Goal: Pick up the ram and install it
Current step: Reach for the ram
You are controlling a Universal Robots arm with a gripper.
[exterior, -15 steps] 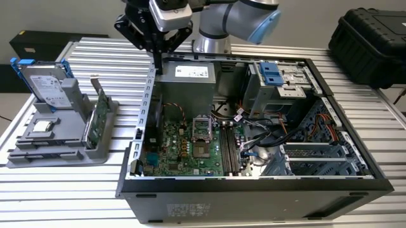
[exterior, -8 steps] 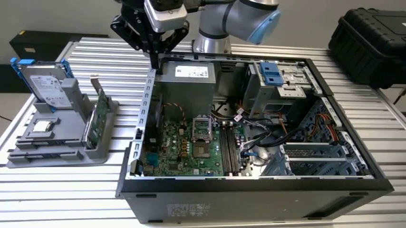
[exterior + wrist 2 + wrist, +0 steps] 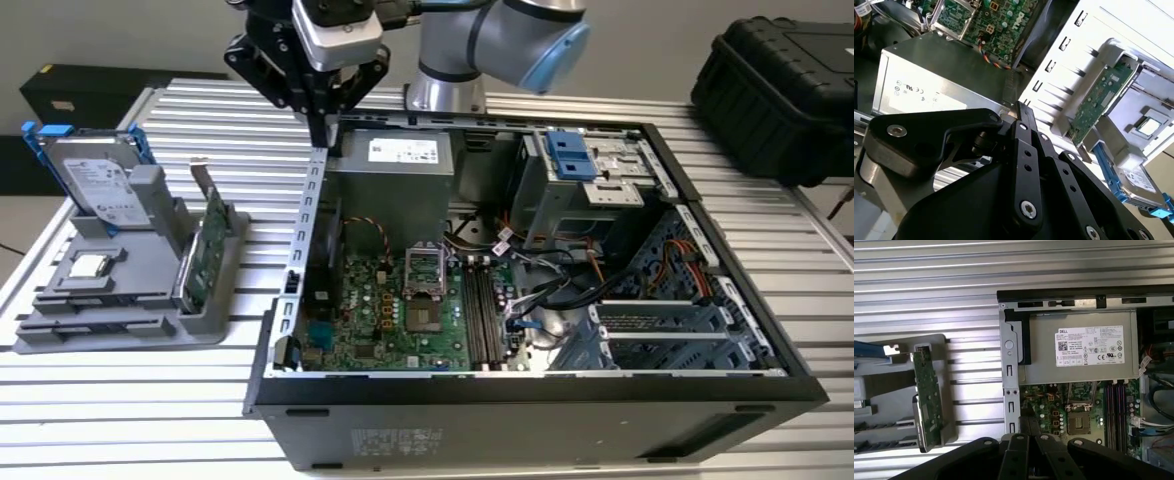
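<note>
gripper [image 3: 320, 138]: fingers pressed together, nothing visible btwn them
ram: tbh couldn't tell where it sat
PC case [image 3: 314, 200]: side wall rim was right under the fingertips
power supply [image 3: 390, 180]: just beside the fingertips, inside the case
green card [image 3: 211, 245]: stood in the gray holder [image 3: 120, 320] w/ the hard drive [image 3: 91, 180], well off from the fingers

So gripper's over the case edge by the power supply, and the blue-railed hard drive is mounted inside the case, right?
No. The hard drive stands in the grey holder outside the case, on the exterior view's left, as the exterior view shows. The gripper is over the case edge by the power supply.
</note>
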